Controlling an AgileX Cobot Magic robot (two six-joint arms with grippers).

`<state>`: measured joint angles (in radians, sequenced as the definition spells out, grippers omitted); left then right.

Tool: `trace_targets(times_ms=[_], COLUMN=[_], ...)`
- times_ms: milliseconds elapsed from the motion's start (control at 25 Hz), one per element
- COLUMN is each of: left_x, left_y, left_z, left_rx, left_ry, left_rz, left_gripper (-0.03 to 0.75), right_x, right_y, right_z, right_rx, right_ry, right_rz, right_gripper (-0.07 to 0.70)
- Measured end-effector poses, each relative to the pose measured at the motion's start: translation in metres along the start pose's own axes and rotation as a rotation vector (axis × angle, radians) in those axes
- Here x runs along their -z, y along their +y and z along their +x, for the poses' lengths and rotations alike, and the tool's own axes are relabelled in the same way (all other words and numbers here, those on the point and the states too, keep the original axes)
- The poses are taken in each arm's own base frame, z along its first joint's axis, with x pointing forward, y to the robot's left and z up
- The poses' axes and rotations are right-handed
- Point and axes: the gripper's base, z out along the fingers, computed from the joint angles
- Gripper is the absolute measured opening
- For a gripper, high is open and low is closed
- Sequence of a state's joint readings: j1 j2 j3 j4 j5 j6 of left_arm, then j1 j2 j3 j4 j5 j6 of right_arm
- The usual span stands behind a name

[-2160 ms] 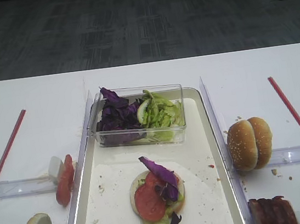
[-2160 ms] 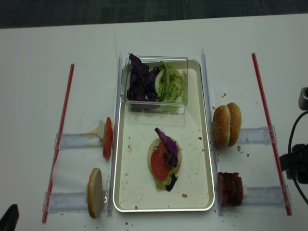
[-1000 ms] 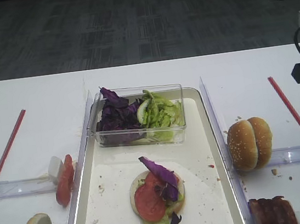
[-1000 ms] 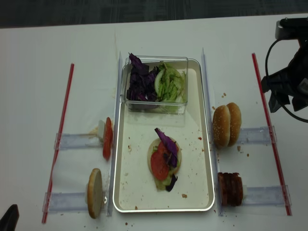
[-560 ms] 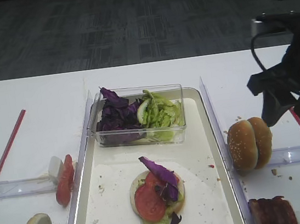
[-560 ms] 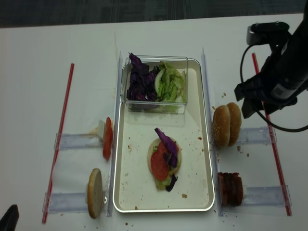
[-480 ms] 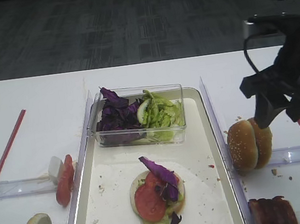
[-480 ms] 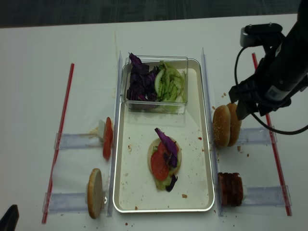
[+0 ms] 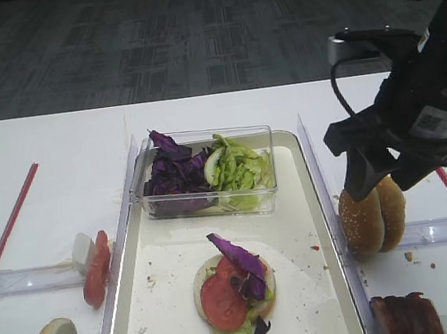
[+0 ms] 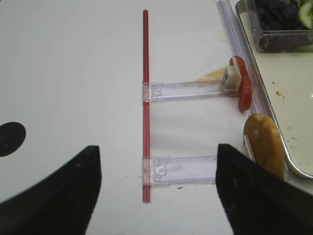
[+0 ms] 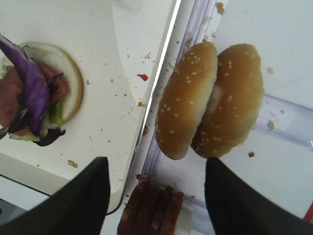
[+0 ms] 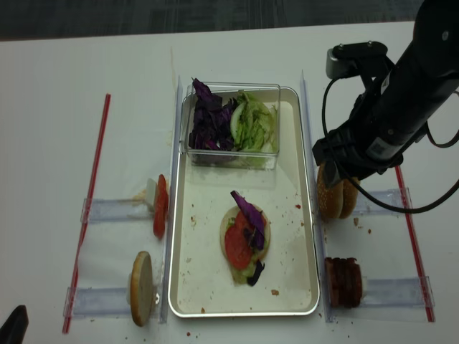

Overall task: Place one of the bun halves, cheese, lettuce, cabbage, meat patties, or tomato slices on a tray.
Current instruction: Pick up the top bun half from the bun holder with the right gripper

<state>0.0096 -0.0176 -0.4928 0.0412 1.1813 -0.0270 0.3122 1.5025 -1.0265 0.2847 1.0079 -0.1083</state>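
Two sesame-seeded bun halves (image 11: pixel 188 100) (image 9: pixel 364 222) (image 12: pixel 330 201) stand on edge side by side, just right of the cream tray (image 9: pixel 294 199) (image 12: pixel 287 186) (image 11: pixel 122 58). My right gripper (image 9: pixel 383 179) (image 12: pixel 343 175) (image 11: pixel 156 162) hovers directly over them, open and holding nothing. Meat patties (image 11: pixel 154 210) (image 9: pixel 404 316) sit nearer me. On the tray lies a bun base stacked with lettuce, tomato and a cabbage leaf (image 9: pixel 234 293). My left gripper (image 10: pixel 157 149) is open above bare table, left of the tomato slices (image 10: pixel 243 85) and a pale bun half (image 10: pixel 264 144).
A clear box holding cabbage (image 9: pixel 175 173) and lettuce (image 9: pixel 240 169) stands at the tray's far end. Clear plastic rails (image 9: pixel 442 229) hold the food on both sides. Red strips (image 12: pixel 90 193) (image 12: pixel 401 186) mark the outer edges.
My right arm has come in from the right edge, moving left and slightly up until it hangs over the two buns. Its jaws kept the same width. Nothing else moved.
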Motion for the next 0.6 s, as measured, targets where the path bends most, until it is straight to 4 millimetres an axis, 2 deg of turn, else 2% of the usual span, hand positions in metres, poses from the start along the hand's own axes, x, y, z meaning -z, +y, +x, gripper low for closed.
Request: trace_targets(times_ms=[200,600], left_x=[0.000,0.000], left_y=[0.000,0.000], left_z=[0.000,0.000], left_rx=[0.000,0.000], left_ry=[0.000,0.000], left_rz=[0.000,0.000], left_gripper=[0.491,0.491], right_x=[-0.002,-0.023], right_y=[0.000,-0.005], right_z=[-0.003,-0.010], right_rx=[-0.009,-0.025], right_ry=[-0.024,0.016], right_rz=[-0.002,0.005], right_gripper=[0.468,0.468])
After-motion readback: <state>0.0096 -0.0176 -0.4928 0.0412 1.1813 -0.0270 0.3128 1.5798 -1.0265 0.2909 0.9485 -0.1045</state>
